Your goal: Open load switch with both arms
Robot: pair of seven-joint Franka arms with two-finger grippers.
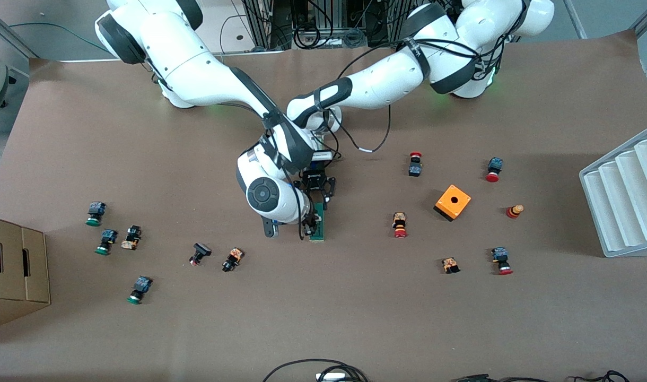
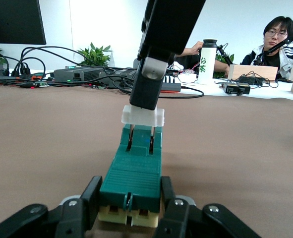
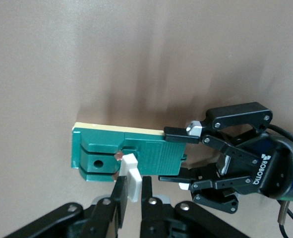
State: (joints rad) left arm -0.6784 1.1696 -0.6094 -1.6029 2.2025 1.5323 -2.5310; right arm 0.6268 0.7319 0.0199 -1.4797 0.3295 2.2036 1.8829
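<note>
The load switch is a narrow green block on a cream base, lying mid-table. My left gripper is shut on the load switch at one end, with a finger on each long side. In the right wrist view the left gripper clamps the green body. My right gripper is shut on the white piece at the other end. In the left wrist view the white piece stands a little above the green body, with two thin metal blades showing under it. Both hands meet over the switch.
An orange box with a hole sits toward the left arm's end, among red-capped buttons. Green-capped buttons lie toward the right arm's end, near a cardboard box. A white ribbed rack stands at the left arm's table edge.
</note>
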